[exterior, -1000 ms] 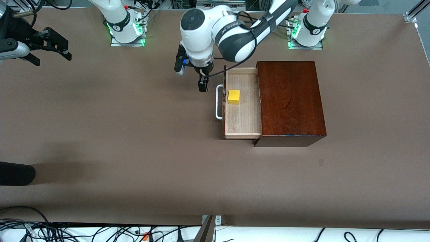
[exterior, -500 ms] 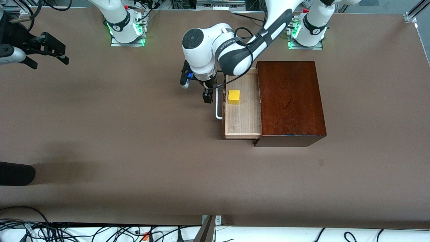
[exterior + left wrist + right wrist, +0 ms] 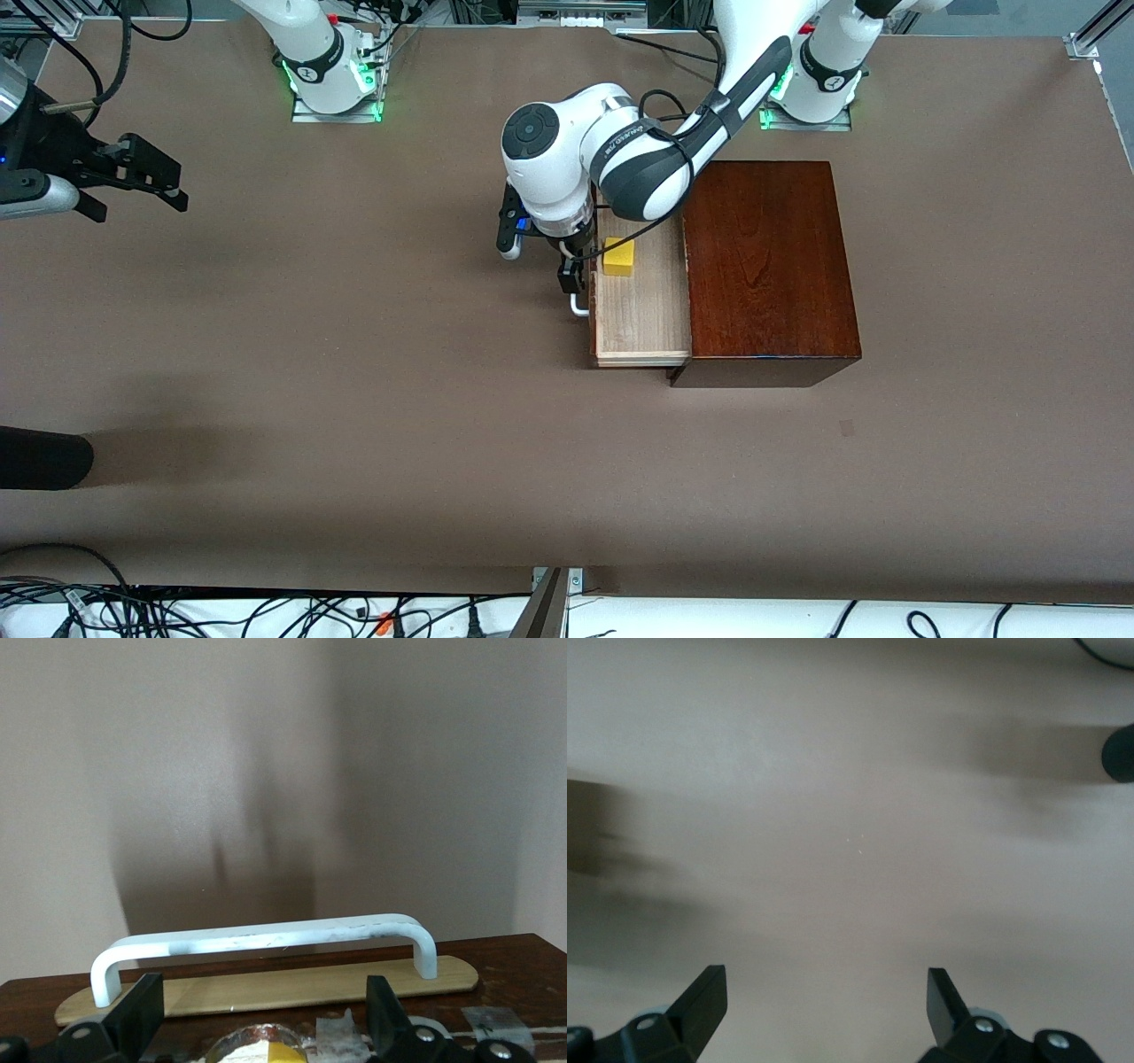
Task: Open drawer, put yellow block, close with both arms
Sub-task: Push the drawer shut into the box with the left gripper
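Observation:
The drawer (image 3: 644,312) stands pulled out of the dark mahogany box (image 3: 766,266). The yellow block (image 3: 618,257) lies in the drawer's pale tray, close to the drawer front. My left gripper (image 3: 571,271) is open and low at the white bar handle (image 3: 578,306), just in front of the drawer front. In the left wrist view the handle (image 3: 266,939) runs across beyond the spread black fingers (image 3: 142,1014), not gripped. My right gripper (image 3: 140,190) is open and empty over bare table at the right arm's end; its wrist view shows its fingertips (image 3: 704,1001) and table.
A black rounded object (image 3: 44,456) juts in at the right arm's end of the table, nearer the front camera. Cables and a metal post (image 3: 549,611) run along the table's near edge. The left arm's elbow (image 3: 638,168) hangs over the drawer.
My left gripper has come down beside the drawer front to the handle. The right gripper has shifted slightly. The drawer and block have not moved.

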Controlling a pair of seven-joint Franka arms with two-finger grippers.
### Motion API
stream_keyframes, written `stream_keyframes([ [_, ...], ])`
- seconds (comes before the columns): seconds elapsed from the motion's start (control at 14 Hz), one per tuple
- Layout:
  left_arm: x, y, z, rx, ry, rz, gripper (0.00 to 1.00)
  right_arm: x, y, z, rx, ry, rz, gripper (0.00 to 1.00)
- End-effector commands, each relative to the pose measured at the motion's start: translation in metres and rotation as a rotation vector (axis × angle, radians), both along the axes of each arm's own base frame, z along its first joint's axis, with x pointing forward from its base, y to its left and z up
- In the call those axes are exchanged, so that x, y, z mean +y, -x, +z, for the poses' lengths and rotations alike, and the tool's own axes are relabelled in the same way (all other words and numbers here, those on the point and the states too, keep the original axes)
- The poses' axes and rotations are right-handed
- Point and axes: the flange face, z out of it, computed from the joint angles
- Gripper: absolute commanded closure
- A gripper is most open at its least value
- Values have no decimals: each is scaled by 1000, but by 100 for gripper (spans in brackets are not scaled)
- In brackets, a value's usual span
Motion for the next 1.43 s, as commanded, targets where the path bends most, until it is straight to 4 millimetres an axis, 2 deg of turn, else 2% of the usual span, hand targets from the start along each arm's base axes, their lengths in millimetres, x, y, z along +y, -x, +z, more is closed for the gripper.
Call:
stream_keyframes([
  [0.0, 16, -5, 1, 8, -85, -33, 0, 9, 1, 12, -30, -5, 9, 0],
  [0.07, 19, -5, 2, 14, -97, -31, 0, 12, 3, 13, -27, 5, 18, 0],
  [0.36, 38, -4, 2, 37, -150, -15, 0, -2, 8, 4, 42, 10, -5, 0],
  [0.57, 59, -10, 3, 68, -203, 15, 0, -7, 8, 0, 53, 13, -16, 0],
  [0.79, 69, -8, 7, 92, -247, 27, 0, -12, 10, -6, 70, 12, -23, 0],
  [1.07, 99, -23, 0, 109, -300, 58, 0, -15, 15, -11, 85, 11, -28, 0],
  [1.36, 121, -27, -5, 127, -322, 84, 0, -16, 13, -7, 65, 10, -25, 0],
])
